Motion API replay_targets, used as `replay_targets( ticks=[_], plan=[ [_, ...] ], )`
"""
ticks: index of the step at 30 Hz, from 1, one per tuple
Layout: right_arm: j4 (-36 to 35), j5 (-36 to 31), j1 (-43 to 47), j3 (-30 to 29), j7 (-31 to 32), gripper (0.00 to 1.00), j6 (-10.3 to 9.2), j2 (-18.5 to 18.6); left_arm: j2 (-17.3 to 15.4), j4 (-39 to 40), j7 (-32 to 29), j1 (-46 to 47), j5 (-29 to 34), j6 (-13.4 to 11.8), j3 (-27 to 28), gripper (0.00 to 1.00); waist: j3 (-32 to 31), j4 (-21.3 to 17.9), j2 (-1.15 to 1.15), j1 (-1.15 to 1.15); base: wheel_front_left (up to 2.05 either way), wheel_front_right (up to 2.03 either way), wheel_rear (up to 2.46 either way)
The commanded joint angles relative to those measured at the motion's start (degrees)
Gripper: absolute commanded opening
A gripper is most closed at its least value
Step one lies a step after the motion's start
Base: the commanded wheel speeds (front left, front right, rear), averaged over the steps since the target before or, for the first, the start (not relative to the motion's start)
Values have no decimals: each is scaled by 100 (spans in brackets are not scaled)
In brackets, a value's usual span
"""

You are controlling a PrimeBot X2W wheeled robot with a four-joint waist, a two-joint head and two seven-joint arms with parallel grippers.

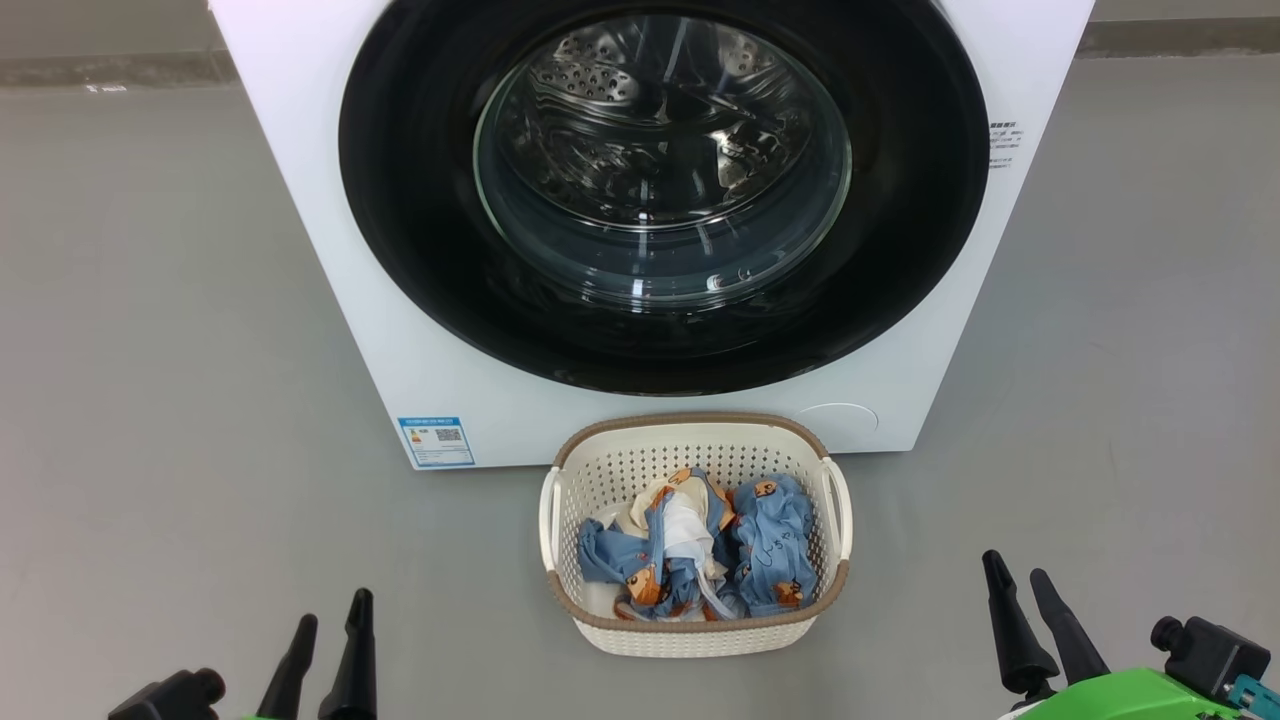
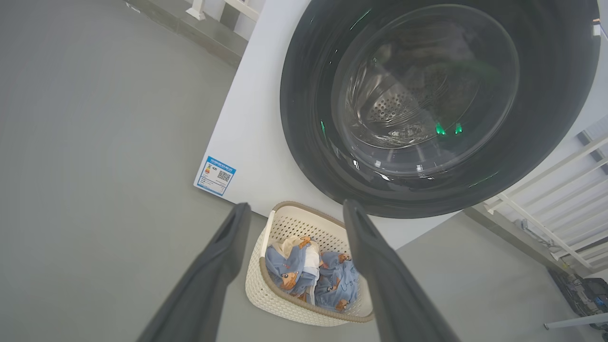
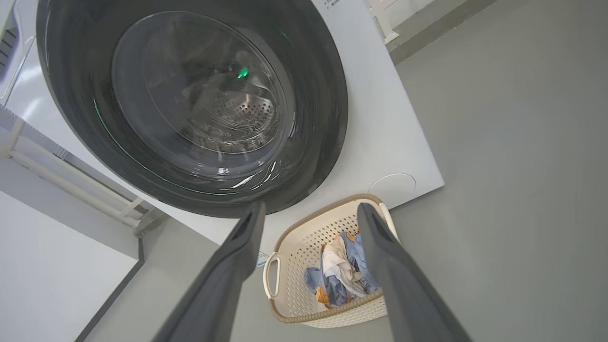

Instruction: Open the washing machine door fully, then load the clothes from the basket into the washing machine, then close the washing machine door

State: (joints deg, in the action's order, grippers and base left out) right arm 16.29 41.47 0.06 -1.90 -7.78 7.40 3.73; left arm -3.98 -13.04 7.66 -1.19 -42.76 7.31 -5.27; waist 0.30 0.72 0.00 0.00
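Left gripper (image 1: 333, 610) sits at my lower left with its fingers spread and nothing between them. The right gripper (image 1: 1015, 568) at my lower right is likewise parted and empty. Both hang over bare grey floor (image 1: 150, 400), well clear of the basket (image 1: 690, 420) that stands between them and farther forward.

I see the washing machine door (image 1: 420, 200) lying flush against the washing machine (image 1: 330, 300), its black rim reaching nearly to both side edges of the white front. The steel drum (image 1: 600, 80) shows through the glass. The basket stands on the floor just before the machine, under the door's lower rim; I cannot tell whether its far rim touches the front panel. The clothes (image 1: 700, 550) lie bunched inside it, below the brown rim. Open floor runs wide on both sides of machine and basket. On the left wrist view a white railing (image 2: 546, 204) stands beyond the machine's far side.

A blue sticker (image 1: 436, 441) sits at the front's lower left corner, with a QR code and print too small for me to read. More small print (image 1: 1005, 140) near the upper right edge is also unreadable. A round flap (image 1: 838, 420) marks the lower right corner.
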Motion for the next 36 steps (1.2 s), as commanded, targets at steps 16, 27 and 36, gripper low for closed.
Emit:
replay_targets(
  ticks=[16,27,36],
  plan=[
    [-206,-1090,-4,215,-339,100,7,93,-108,296,349,89,1196,14,29,100,-19,-30,0,0,0,0,0],
    [-242,-1820,27,227,-541,100,8,94,-158,315,551,71,1870,16,-78,100,-23,-55,0,0,0,0,0],
    [-270,-2349,52,186,-692,100,9,86,-192,323,703,51,2375,17,-138,100,-34,-86,0,0,0,0,0]
  ],
)
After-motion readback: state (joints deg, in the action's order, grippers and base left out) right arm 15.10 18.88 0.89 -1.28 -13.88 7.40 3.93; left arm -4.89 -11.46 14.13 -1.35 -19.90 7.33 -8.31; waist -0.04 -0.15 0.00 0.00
